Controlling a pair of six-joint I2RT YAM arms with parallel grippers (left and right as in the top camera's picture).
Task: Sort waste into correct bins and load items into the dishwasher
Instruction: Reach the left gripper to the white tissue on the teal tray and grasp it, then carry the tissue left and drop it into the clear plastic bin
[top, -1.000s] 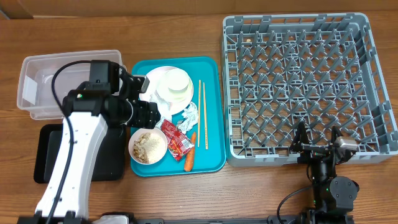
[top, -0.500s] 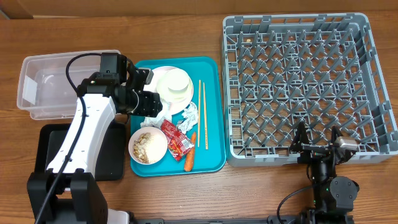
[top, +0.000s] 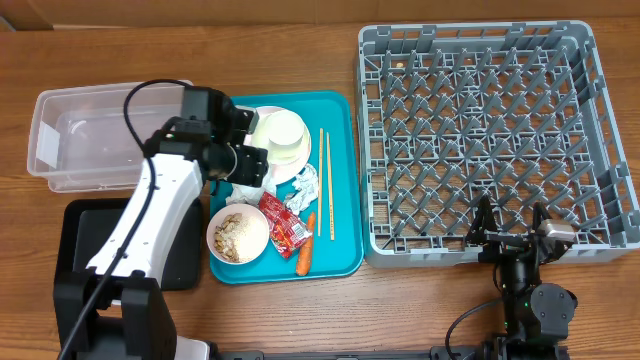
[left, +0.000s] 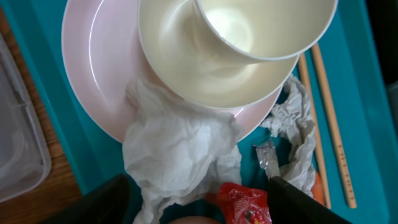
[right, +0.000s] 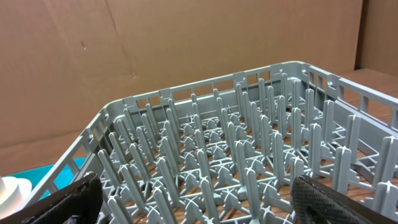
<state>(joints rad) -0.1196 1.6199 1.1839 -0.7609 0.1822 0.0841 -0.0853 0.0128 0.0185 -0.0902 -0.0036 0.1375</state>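
My left gripper (left: 199, 204) hangs with jaws spread over the crumpled napkin (left: 180, 149), which lies on the teal tray (left: 96, 158) against the pink plate (left: 93, 68). If I close here, I risk pinching the red wrapper (left: 245, 202) too, or dragging the plate. Farther off, the right gripper (right: 196, 199) sits wide open and empty beside the dish rack (right: 236, 149).

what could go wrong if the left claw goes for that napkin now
The left claw hangs open over the crumpled napkin, which lies partly on the pink plate: closing could catch its rim and jolt the bowl on it. The red wrapper lies right beside the napkin and might get pinched too.
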